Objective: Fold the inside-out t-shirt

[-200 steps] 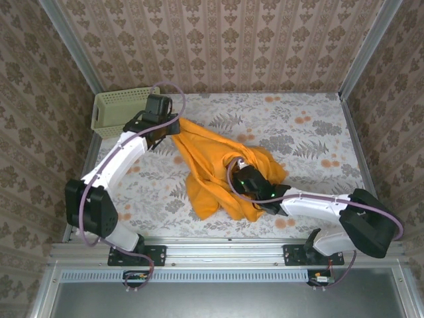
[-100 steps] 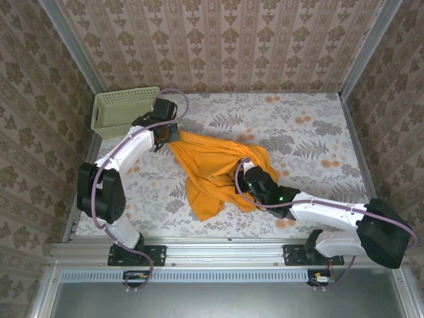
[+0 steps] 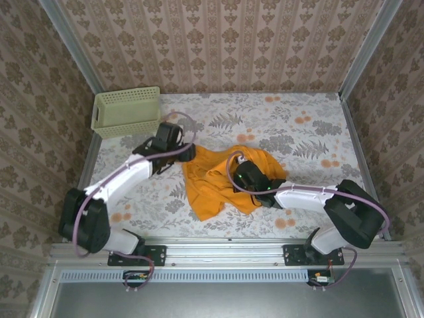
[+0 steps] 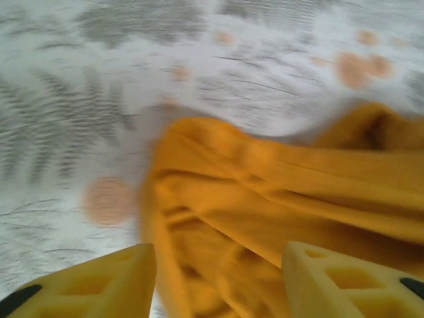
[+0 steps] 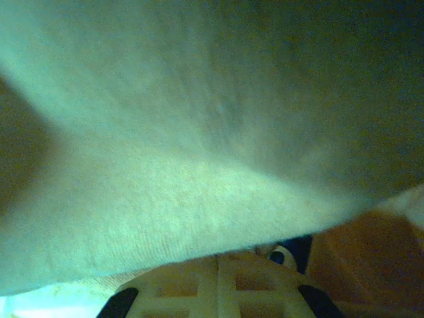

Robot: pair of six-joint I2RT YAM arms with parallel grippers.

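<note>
The inside-out t-shirt (image 3: 215, 180) is a soft orange heap in the middle of the flowered table. My left gripper (image 3: 185, 154) hovers at the heap's upper left edge. In the left wrist view the gripper (image 4: 218, 285) is open, its yellow fingers (image 4: 99, 285) wide apart over the t-shirt's rumpled edge (image 4: 265, 199), gripping nothing. My right gripper (image 3: 245, 175) is sunk into the right side of the heap. In the right wrist view its fingers (image 5: 218, 291) are pressed together and cloth (image 5: 165, 165) drapes close over the camera.
A pale green lattice basket (image 3: 126, 109) stands at the back left corner of the table (image 3: 311, 126). Patterned walls close in the back and both sides. The metal rail (image 3: 225, 255) with the arm bases runs along the near edge.
My left gripper has opened and let go of the shirt's corner, moving nearer and right. The stretched cloth has dropped into a tighter heap. The right gripper shifted slightly back, still shut.
</note>
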